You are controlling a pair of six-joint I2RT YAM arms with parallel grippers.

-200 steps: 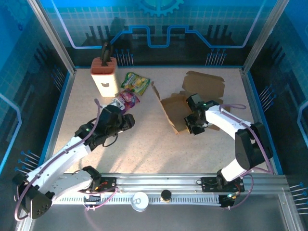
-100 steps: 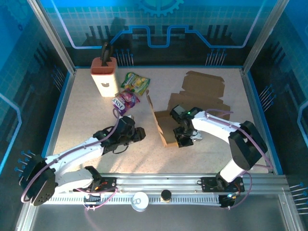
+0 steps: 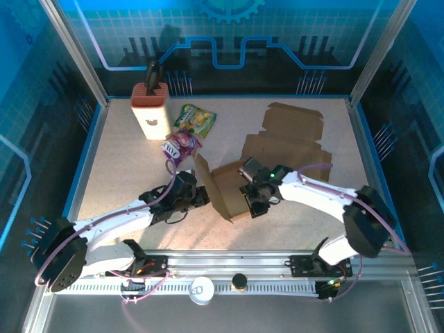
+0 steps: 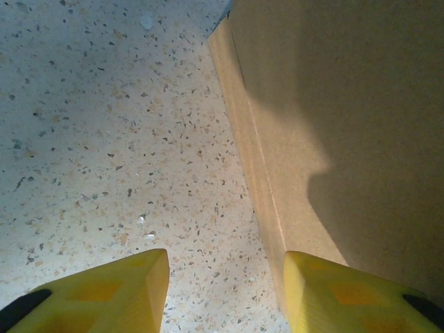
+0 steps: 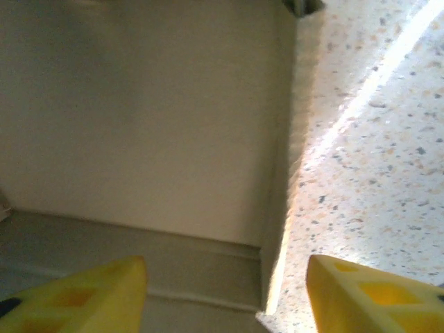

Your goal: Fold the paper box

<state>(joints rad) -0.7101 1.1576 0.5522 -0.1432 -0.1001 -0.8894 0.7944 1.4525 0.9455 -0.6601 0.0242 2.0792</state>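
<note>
The brown paper box (image 3: 277, 149) lies unfolded across the middle and back right of the table, its left flap (image 3: 208, 184) raised nearly upright. My left gripper (image 3: 198, 196) is open just left of that flap; in the left wrist view the cardboard wall (image 4: 347, 125) rises beside the right fingertip (image 4: 354, 295), which touches or nearly touches it. My right gripper (image 3: 254, 202) is open over the box's front panel. The right wrist view has an inner panel (image 5: 139, 118) and a fold edge (image 5: 277, 229) between the yellow fingertips (image 5: 374, 295).
A white and red knife block (image 3: 151, 107) stands at the back left. A green snack bag (image 3: 195, 118) and a purple snack bag (image 3: 179, 144) lie just right of it. Blue-lit walls enclose the table on three sides.
Both arms have swung toward the table's middle. The box has slid forward and left with the right gripper, and its left flap has come up closer to the left gripper.
</note>
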